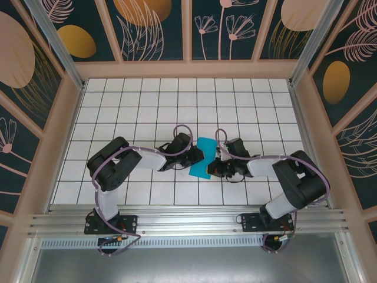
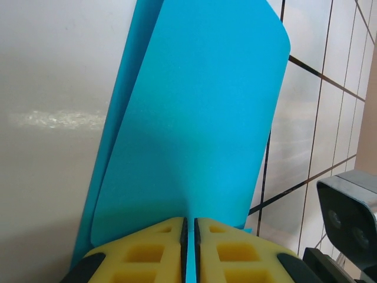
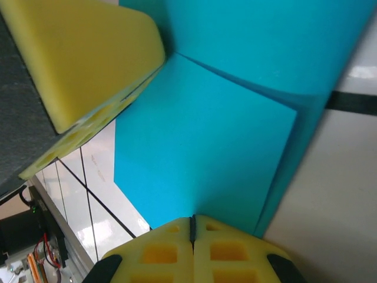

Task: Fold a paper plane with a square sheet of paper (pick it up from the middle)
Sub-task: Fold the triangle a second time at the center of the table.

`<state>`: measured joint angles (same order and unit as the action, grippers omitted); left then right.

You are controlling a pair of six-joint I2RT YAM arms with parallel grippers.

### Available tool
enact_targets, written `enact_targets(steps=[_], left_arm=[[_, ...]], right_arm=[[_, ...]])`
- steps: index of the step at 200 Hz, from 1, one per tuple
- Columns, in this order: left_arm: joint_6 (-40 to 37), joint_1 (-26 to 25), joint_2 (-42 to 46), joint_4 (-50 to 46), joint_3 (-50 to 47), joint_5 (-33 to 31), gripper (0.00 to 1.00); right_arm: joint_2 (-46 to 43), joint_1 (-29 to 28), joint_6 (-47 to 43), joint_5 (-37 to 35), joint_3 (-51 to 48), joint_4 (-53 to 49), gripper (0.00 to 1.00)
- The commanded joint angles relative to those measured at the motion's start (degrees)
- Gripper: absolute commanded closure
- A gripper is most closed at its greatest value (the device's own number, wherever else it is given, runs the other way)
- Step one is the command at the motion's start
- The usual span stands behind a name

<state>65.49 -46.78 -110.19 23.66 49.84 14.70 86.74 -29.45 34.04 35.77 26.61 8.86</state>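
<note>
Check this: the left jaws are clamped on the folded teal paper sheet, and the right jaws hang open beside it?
Both parts are wrong: the right wrist view shows the right jaws shut on the folded teal paper sheet. The left jaws are slightly open, not clamped on it.

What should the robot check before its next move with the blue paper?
1. The left fingers pinch the blue paper: not ok, they stand slightly apart.
2. The right fingers pinch it: ok.
3. Paper is doubled over: ok, two layers show.
4. Layer edges match: not ok, one peeks past the other.
5. Crease pressed flat: cannot tell.
</note>
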Motion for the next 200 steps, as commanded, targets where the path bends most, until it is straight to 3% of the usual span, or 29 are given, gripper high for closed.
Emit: enact_targets(steps=[1, 51, 87, 146, 200], left_arm=[[1.0, -0.1, -1.3, -1.5, -2.3, -2.1, 0.84], [0.7, -0.1, -2.1, -1.2, -2.1, -1.3, 0.84], [0.4, -0.1, -2.1, -1.8, -1.8, -1.4, 0.84], [0.8, -0.1, -1.6, -3.2, -2.3, -3.8, 0.85], [-0.1, -0.1, 0.0, -1.7, -2.1, -2.4, 0.83]], right_arm=[[-3.9, -0.4, 1.8, -1.3, 0.5, -4.5, 0.97], [-1.8, -1.6, 2.1, 2.5, 0.5, -2.9, 0.95], [1.9, -1.6, 0.2, -0.8, -0.5, -6.4, 0.95], [-7.1, -1.6, -0.8, 0.2, -7.9, -10.2, 0.95], [-14.8, -1.0, 0.2, -2.7, -5.4, -14.2, 0.91]])
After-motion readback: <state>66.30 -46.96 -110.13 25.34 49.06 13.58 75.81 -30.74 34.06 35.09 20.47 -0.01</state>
